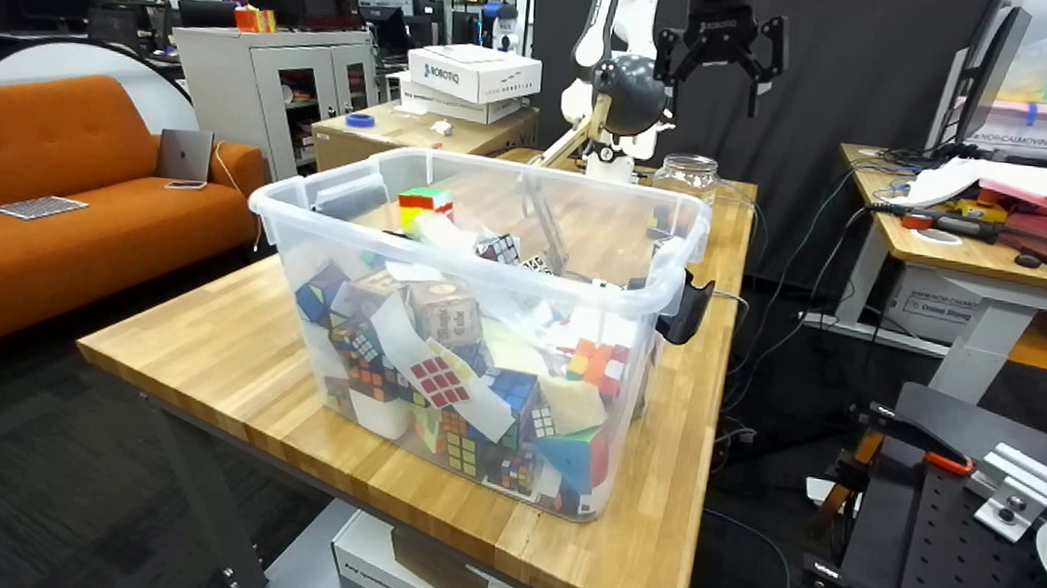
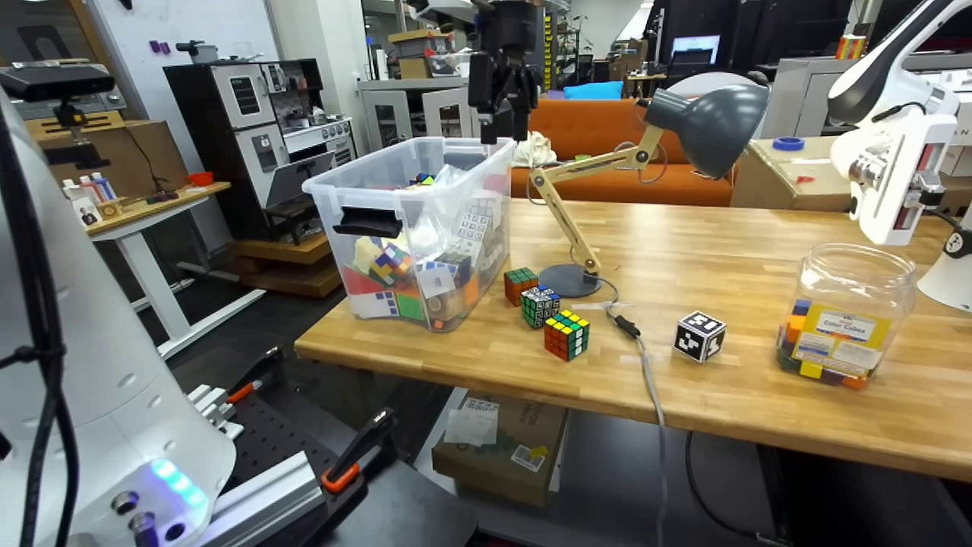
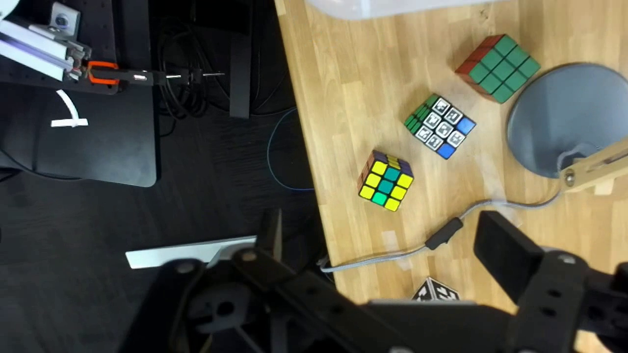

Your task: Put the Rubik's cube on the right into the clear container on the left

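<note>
The clear container (image 1: 452,257) stands on the table, holding several cubes and papers. It also shows in an exterior view (image 2: 357,191), and its edge shows in the wrist view (image 3: 382,7). Three Rubik's cubes lie beside it: a yellow-and-green-topped one (image 2: 566,334) (image 3: 386,181), one with white coded tiles (image 2: 540,306) (image 3: 440,126), and a green-topped one (image 2: 521,286) (image 3: 500,71). A black-and-white patterned cube (image 2: 700,336) (image 3: 434,290) lies farther right. My gripper (image 1: 715,96) (image 2: 503,128) (image 3: 385,240) is open and empty, high above the table.
A desk lamp (image 2: 566,216) stands behind the cubes, its base (image 3: 569,117) close to the green-topped one. Its cord with a switch (image 2: 628,327) (image 3: 444,234) crosses the table between the cubes. A clear jar (image 2: 847,319) stands at the right. The table's edge (image 3: 314,189) runs near the yellow-and-green cube.
</note>
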Action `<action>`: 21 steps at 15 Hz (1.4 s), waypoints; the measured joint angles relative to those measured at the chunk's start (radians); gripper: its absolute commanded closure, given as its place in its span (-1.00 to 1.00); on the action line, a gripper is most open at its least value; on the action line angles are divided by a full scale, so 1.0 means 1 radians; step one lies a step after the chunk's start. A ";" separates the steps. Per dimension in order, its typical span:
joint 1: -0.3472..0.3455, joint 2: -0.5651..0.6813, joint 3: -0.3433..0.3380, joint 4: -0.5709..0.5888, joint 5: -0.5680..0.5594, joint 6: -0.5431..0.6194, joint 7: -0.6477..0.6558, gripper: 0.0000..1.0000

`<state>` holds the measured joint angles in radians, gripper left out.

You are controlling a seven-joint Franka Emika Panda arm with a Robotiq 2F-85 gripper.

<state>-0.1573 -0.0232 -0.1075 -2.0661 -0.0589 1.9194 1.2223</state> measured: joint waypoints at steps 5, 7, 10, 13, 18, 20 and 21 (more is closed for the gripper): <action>-0.037 0.082 -0.086 -0.003 0.076 0.006 -0.032 -1.00; -0.033 0.081 -0.086 -0.002 0.075 0.006 -0.031 -1.00; -0.029 0.076 -0.083 -0.001 0.075 0.005 -0.030 -1.00; -0.029 0.076 -0.083 -0.001 0.075 0.005 -0.030 -1.00; -0.029 0.080 -0.083 -0.001 0.079 0.004 -0.030 -1.00; -0.030 0.096 -0.087 0.002 0.108 0.021 -0.031 -1.00; -0.032 0.111 -0.091 0.008 0.142 0.037 -0.038 -1.00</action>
<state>-0.1888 0.0876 -0.1988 -2.0584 0.0826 1.9565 1.1844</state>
